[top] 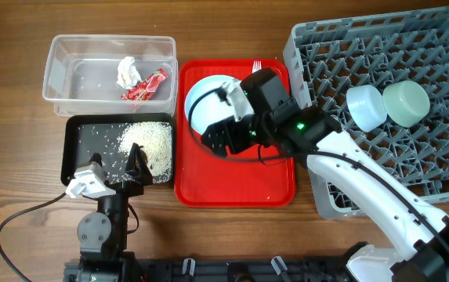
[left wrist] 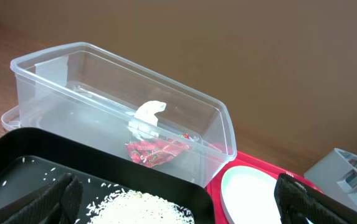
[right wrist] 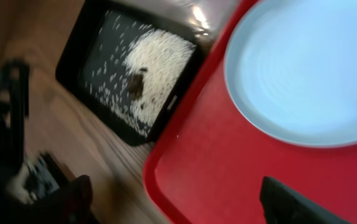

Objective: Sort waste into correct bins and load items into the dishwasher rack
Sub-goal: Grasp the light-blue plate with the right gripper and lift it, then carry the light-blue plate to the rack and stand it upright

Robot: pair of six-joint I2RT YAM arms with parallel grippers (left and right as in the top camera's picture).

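Observation:
The clear tub [top: 75, 70] holds a crumpled white tissue [top: 128, 72] and a red wrapper [top: 147, 88]; both also show in the left wrist view, tissue [left wrist: 148, 115] and wrapper [left wrist: 156, 151]. The black tray [top: 91, 137] holds a heap of rice [top: 150, 141] with a brown bit [right wrist: 134, 84] on it. A light blue plate [top: 200, 98] lies on the red serving tray [top: 236, 180], with a white fork [top: 257, 64] at its far edge. My right gripper [right wrist: 184, 205] is open and empty above that tray. My left gripper [left wrist: 178, 208] is open and empty over the black tray's near end. The cup and spoon are out of view.
The grey dishwasher rack [top: 436, 149] fills the right side and holds a light blue bowl [top: 367, 106] and a pale green bowl [top: 407, 102], both upside down. The left arm's cable [top: 20, 215] loops over the wooden table at the front left.

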